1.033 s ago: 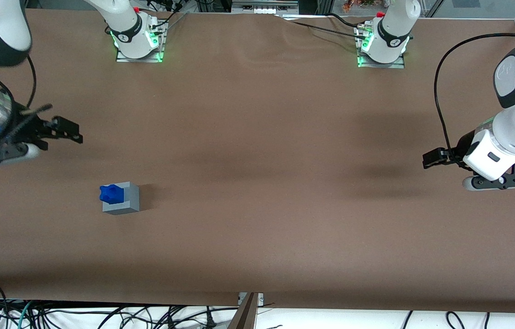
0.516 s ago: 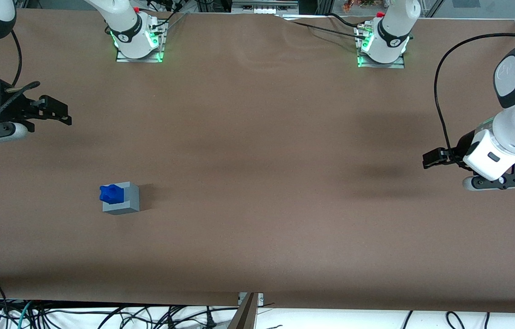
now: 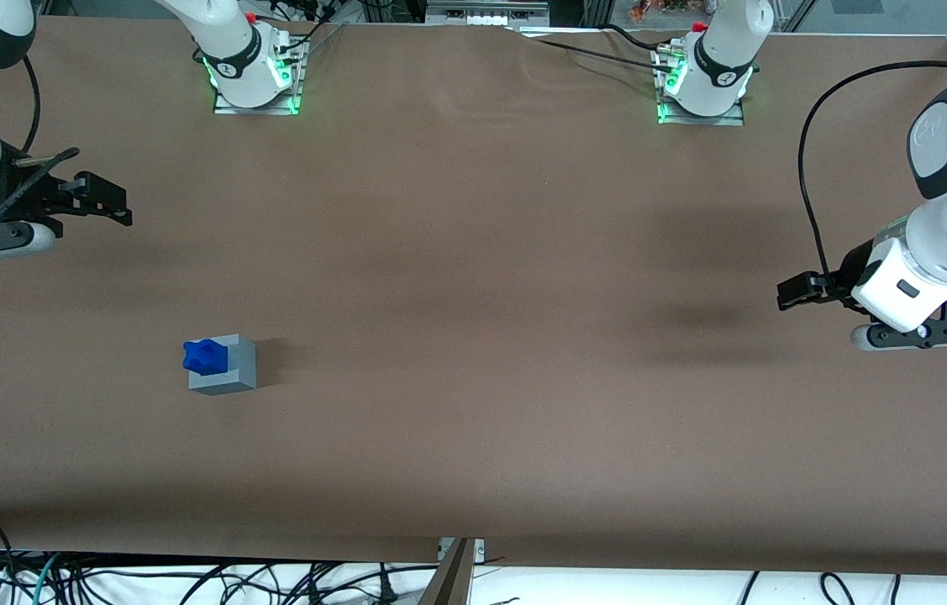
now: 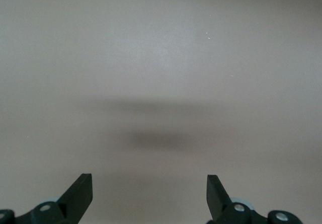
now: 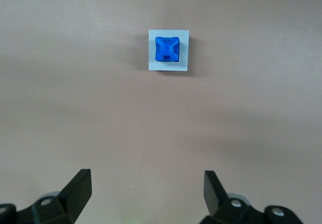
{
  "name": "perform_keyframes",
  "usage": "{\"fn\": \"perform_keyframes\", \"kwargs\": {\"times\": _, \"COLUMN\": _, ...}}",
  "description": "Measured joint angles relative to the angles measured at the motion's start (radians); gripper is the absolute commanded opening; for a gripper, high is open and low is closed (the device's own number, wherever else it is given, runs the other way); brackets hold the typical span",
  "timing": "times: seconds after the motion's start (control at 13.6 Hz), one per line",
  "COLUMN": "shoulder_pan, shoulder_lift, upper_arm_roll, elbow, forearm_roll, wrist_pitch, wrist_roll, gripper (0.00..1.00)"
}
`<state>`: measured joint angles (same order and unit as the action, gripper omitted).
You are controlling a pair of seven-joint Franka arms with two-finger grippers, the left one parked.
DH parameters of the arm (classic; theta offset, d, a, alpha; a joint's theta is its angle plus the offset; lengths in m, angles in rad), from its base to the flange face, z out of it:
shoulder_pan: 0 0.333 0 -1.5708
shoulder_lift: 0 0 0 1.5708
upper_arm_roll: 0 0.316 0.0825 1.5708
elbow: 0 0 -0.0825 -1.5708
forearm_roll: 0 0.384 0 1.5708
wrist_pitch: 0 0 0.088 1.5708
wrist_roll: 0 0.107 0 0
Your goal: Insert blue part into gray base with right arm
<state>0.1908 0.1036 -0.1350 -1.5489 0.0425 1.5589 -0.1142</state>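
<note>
Fingers spread wide and holding nothing, the right arm's gripper (image 3: 107, 206) is hanging above the brown table (image 3: 473, 294) at the working arm's end, well apart from the gray base (image 3: 225, 370), where the blue part (image 3: 204, 356) is sitting in the socket, nearer the front camera.

No words, labels, brand marks or numbers can be read on anything here; the small marks on the arm bases are illegible.
</note>
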Motion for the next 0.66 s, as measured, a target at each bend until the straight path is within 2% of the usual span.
{"fn": "perform_keyframes", "kwargs": {"times": 0.22, "shoulder_pan": -0.188, "shoulder_lift": 0.0, "upper_arm_roll": 0.222, "elbow": 0.0, "forearm_roll": -0.045, "wrist_pitch": 0.0, "wrist_roll": 0.031, "gripper": 0.99}}
{"fn": "perform_keyframes", "kwargs": {"times": 0.3, "shoulder_pan": -0.221, "shoulder_lift": 0.0, "upper_arm_roll": 0.262, "elbow": 0.0, "forearm_roll": -0.051, "wrist_pitch": 0.0, "wrist_roll": 0.048, "gripper": 0.99}}
{"fn": "perform_keyframes", "kwargs": {"times": 0.66, "shoulder_pan": -0.235, "shoulder_lift": 0.0, "upper_arm_roll": 0.279, "elbow": 0.006, "forearm_roll": -0.053, "wrist_pitch": 0.0, "wrist_roll": 0.072, "gripper": 0.99}}
